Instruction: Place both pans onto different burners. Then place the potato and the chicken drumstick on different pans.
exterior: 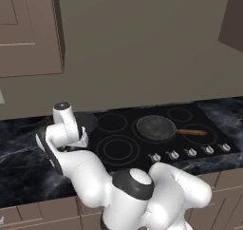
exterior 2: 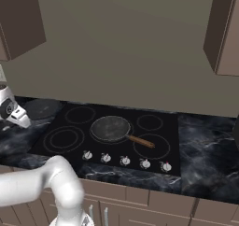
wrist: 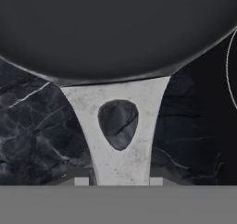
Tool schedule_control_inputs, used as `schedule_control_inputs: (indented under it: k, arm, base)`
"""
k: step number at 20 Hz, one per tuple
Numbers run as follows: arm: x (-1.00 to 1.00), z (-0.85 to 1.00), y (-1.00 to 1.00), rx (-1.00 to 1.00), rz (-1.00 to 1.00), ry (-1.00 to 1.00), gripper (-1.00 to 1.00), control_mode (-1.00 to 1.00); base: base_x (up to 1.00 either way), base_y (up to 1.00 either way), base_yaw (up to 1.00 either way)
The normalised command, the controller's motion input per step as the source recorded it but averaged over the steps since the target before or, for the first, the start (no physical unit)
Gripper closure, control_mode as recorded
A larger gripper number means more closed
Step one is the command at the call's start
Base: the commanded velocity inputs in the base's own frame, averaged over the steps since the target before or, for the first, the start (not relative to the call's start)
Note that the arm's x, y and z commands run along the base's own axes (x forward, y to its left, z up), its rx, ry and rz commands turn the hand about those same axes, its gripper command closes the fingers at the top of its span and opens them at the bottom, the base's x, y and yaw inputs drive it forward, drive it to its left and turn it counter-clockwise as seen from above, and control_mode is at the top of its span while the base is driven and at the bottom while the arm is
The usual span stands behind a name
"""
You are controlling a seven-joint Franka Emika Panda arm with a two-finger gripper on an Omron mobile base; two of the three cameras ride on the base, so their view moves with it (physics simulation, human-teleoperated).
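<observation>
Gripper [wrist: 118,181] pinching the black pan's handle [wrist: 119,126]; black pan [wrist: 115,28] on tabletop [wrist: 32,135] left of cooktop [exterior: 142,129].

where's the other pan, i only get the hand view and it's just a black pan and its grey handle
observer: the wooden-handled pan already sits over the middle of the cooktop, handle pointing right.
operator: is my pan on a burner yet
observer: no, the black pan lies at the cooktop's left edge, mostly on the counter, clear of the rings.
operator: which burner is closest
observer: the rear left burner, bare and right beside it.
</observation>
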Motion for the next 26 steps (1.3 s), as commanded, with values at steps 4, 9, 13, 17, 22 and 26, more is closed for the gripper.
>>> schedule_control_inputs:
  k: [4, 9, 13, 17, 22, 26]
  arm:
    - [-0.05, 0.01, -0.40, 0.00, -0.02, 0.00, 1.00, -1.00]
    - [-0.11, 0.00, -0.52, 0.00, 0.00, 0.00, 1.00, -1.00]
    - [-0.23, 0.00, -0.45, 0.00, 0.00, 0.00, 1.00, -1.00]
    - [-0.30, 0.00, -0.35, 0.00, 0.00, 0.00, 1.00, -1.00]
    - [-0.29, 0.00, -0.33, 0.00, 0.00, 0.00, 1.00, -1.00]
    - [-0.18, 0.00, -0.35, 0.00, 0.00, 0.00, 1.00, -1.00]
  base:
    - [0.00, 0.00, 0.00]
    - [0.00, 0.00, 0.00]
    - [0.00, 0.00, 0.00]
    - [0.00, 0.00, 0.00]
    - [0.00, 0.00, 0.00]
    - [0.00, 0.00, 0.00]
